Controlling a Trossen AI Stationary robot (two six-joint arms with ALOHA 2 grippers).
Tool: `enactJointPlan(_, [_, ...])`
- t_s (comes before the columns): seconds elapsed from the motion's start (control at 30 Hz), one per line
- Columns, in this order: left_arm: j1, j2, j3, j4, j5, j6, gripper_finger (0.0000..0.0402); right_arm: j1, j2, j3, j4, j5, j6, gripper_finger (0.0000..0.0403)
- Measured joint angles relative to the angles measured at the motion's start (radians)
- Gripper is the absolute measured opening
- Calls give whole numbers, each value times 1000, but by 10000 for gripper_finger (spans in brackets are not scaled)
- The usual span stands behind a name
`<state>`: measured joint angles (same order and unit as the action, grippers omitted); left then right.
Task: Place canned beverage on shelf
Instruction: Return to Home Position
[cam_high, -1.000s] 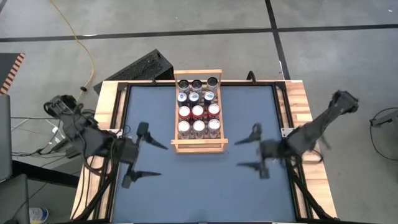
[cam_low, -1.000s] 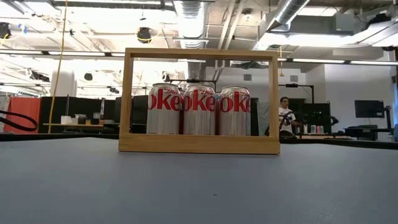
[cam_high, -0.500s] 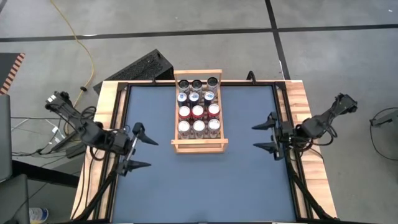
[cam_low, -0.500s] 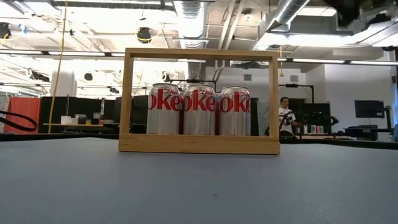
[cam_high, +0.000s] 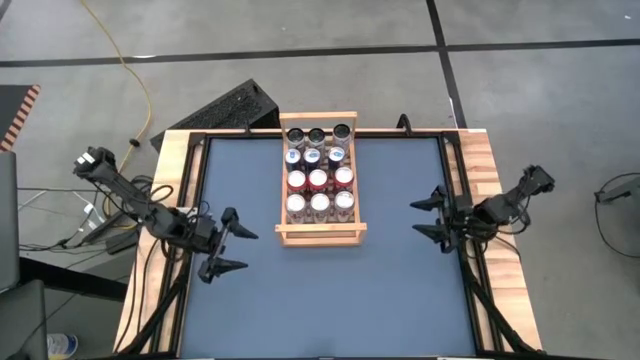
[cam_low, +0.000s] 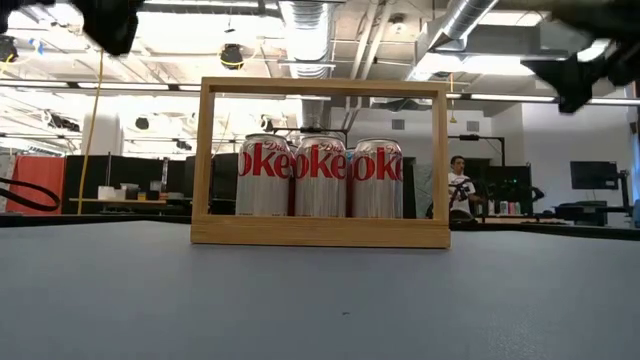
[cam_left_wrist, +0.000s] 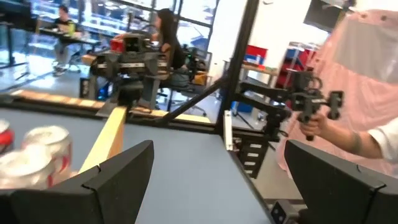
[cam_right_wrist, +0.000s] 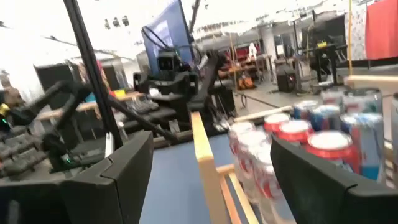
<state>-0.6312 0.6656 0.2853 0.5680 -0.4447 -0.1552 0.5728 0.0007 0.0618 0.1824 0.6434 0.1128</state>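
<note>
The light-wood shelf (cam_high: 318, 180) stands at the table's far middle, with several canned beverages (cam_high: 318, 178) upright in rows on it. The low view shows three silver-and-red cans (cam_low: 320, 177) behind the shelf's near rail (cam_low: 320, 232). My left gripper (cam_high: 233, 248) hovers open over the table, left of the shelf's near end. My right gripper (cam_high: 428, 217) hovers open by the right edge. Both point toward the shelf with nothing between their fingers, as the wrist views show (my left gripper (cam_left_wrist: 217, 149), my right gripper (cam_right_wrist: 211, 140)).
Blue table mat (cam_high: 320, 290) lies bare in front of the shelf and on both sides. A wooden border (cam_high: 480, 170) frames the table. In the left wrist view a person's hand (cam_left_wrist: 320, 121) holds a handheld device beyond the table's right side.
Both grippers have sunk toward the table and levelled out, staying open. My right gripper has drawn back from the middle toward the table's right edge. My left gripper has stayed left of the shelf. Shelf and cans have not moved.
</note>
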Motion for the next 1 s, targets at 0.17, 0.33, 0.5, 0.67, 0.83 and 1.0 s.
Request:
enactJointPlan(0.17, [0,0,-123,156,-46,-15,348,0,5,-53,25,46,34,317])
enactJointPlan(0.33, [0,-1,-260,317,-47,-26,348,2,1,-53,-62,112,74,317])
enactJointPlan(0.5, [0,3,-275,274,-91,-72,348,0,3,-54,-103,144,90,317])
enactJointPlan(0.67, [0,8,-275,232,-69,-76,348,0,19,-54,-107,156,68,317])
enactJointPlan(0.83, [0,8,-276,242,-110,-77,348,0,54,-54,-112,157,77,317])
enactJointPlan(1.0, [-3,-39,-276,420,-99,-12,348,0,75,-55,-113,158,183,317])
